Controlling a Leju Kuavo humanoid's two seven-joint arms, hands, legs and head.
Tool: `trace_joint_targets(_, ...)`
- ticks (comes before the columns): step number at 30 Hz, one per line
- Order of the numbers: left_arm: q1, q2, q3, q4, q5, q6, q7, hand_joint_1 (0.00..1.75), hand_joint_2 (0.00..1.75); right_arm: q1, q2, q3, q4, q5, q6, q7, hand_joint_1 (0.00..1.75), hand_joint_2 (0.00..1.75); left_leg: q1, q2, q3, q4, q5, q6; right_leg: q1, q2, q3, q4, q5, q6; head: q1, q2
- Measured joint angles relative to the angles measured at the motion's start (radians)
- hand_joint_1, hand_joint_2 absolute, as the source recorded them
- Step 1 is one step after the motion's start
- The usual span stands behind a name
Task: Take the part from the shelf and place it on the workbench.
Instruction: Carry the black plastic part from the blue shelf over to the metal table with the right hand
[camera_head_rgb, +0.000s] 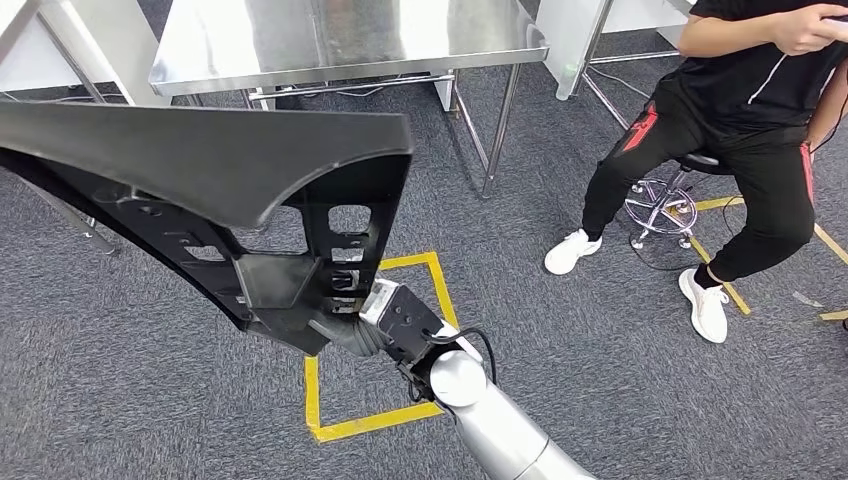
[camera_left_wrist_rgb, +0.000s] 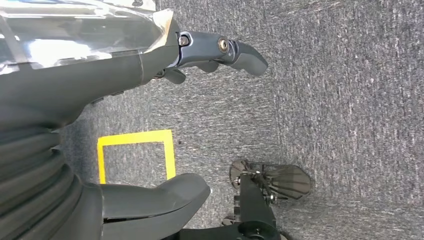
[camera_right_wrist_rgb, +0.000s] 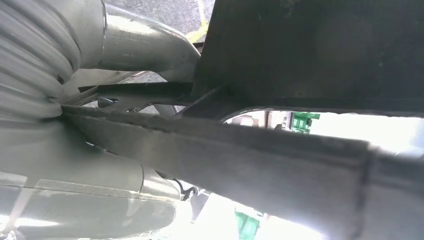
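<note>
A large black plastic part (camera_head_rgb: 200, 170) with a curved panel and a ribbed, slotted frame is held up over the grey carpet. My right hand (camera_head_rgb: 385, 318) grips its lower edge, with the silver forearm coming in from below. In the right wrist view the part (camera_right_wrist_rgb: 280, 150) lies right against the hand (camera_right_wrist_rgb: 75, 165). The steel workbench (camera_head_rgb: 340, 40) stands ahead, beyond the part. In the left wrist view my left hand (camera_left_wrist_rgb: 150, 100) hangs over the carpet with thumb and fingers apart and nothing between them.
A yellow tape square (camera_head_rgb: 375, 340) marks the floor under the part. A person in black (camera_head_rgb: 740, 110) sits on a stool (camera_head_rgb: 665, 205) at the right. Table legs (camera_head_rgb: 500, 130) and another metal frame (camera_head_rgb: 70, 60) stand on the carpet.
</note>
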Motion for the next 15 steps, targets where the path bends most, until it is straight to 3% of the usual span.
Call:
trace_joint_targets(1,-0.002,0.000,0.000,0.000,-0.002,0.000,0.001,0.00,1.75,-0.002,0.000,-0.001,0.000,0.000,-0.001,-0.001,1.75,1.75,0.003,0.000,0.013,-0.015,0.006,0.005,0.001,0.005,-0.015,0.035,-0.016,-0.004,0.000,0.000)
trace_joint_targets(3,-0.006,0.000,0.000,0.000,-0.004,-0.001,0.002,0.00,1.75,-0.003,-0.005,-0.003,0.001,0.000,-0.003,-0.002,1.75,1.75,0.006,-0.002,0.024,-0.027,0.010,0.009,0.000,0.016,-0.084,0.165,-0.066,-0.017,0.002,0.000)
trace_joint_targets(5,-0.008,0.000,0.000,0.000,-0.004,-0.001,0.004,0.00,1.75,0.002,-0.011,-0.006,0.003,0.000,-0.004,-0.002,1.75,1.75,0.006,-0.008,0.026,-0.027,0.007,0.004,-0.002,0.020,-0.149,0.267,-0.093,-0.014,0.003,0.000)
trace_joint_targets(6,-0.007,0.000,0.000,0.000,-0.004,-0.001,0.006,0.00,1.75,0.004,-0.014,-0.007,0.004,0.000,-0.004,-0.002,1.75,1.75,0.008,-0.012,0.027,-0.025,0.004,-0.001,-0.005,0.020,-0.155,0.263,-0.081,-0.006,0.003,0.000)
trace_joint_targets(7,-0.007,0.000,0.000,0.000,-0.004,-0.001,0.006,0.00,1.75,0.005,-0.015,-0.007,0.004,0.000,-0.004,-0.002,1.75,1.75,0.012,-0.015,0.028,-0.021,0.000,-0.008,-0.009,0.020,-0.140,0.219,-0.054,0.007,0.003,0.000)
trace_joint_targets(9,-0.007,0.001,0.001,0.000,-0.004,-0.001,0.007,0.00,1.75,0.004,-0.016,-0.008,0.005,0.000,-0.004,-0.002,1.75,1.75,0.016,-0.021,0.027,-0.005,-0.014,-0.029,-0.016,0.021,-0.083,0.087,0.009,0.029,0.004,0.000)
trace_joint_targets(11,-0.007,0.002,0.000,0.000,-0.006,0.000,0.008,0.00,1.75,0.005,-0.016,-0.008,0.005,0.000,-0.005,-0.002,1.75,1.75,0.014,-0.024,0.022,0.013,-0.028,-0.048,-0.018,0.022,-0.055,0.028,0.032,0.022,0.004,0.000)
trace_joint_targets(15,-0.007,0.003,0.000,0.000,-0.010,0.002,0.009,0.00,1.75,0.007,-0.014,-0.010,0.003,-0.001,-0.008,-0.003,1.75,1.75,0.021,-0.017,0.019,0.029,-0.044,-0.060,-0.014,0.025,-0.051,0.036,0.021,-0.020,0.004,0.000)
